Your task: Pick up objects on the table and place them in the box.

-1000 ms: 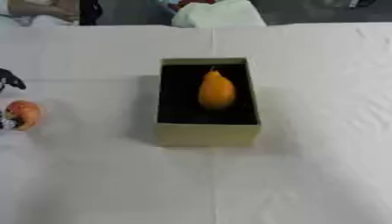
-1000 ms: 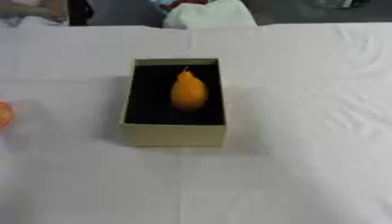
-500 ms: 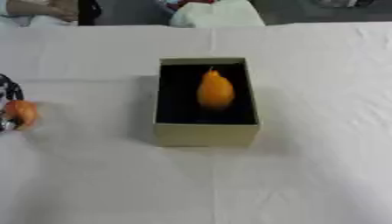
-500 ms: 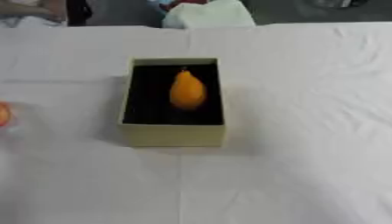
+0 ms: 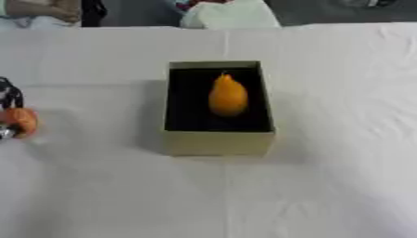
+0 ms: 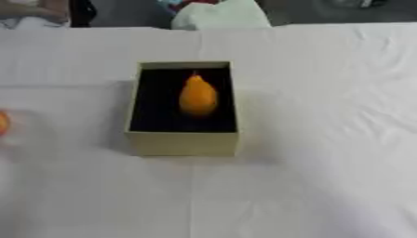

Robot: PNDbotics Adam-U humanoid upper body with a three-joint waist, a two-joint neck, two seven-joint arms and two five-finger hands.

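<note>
An open tan box point(image 5: 218, 142) with a black lining stands in the middle of the white table. An orange pear-shaped fruit point(image 5: 227, 95) lies inside it, stem toward the far end. At the left edge, only part of my left hand point(image 5: 8, 92) shows, its dark fingers curled over a round orange fruit point(image 5: 19, 122) close to the cloth. The right eye view catches just a sliver of that fruit point(image 6: 3, 123). My right hand shows in no view.
A white cloth point(image 5: 342, 139) with some wrinkles covers the table. Beyond the far edge lie a pale bundle point(image 5: 232, 14) and a dark thing point(image 5: 92, 10).
The left hand and the round orange fruit have shifted only slightly at the left edge. The box and the pear-shaped fruit have not moved.
</note>
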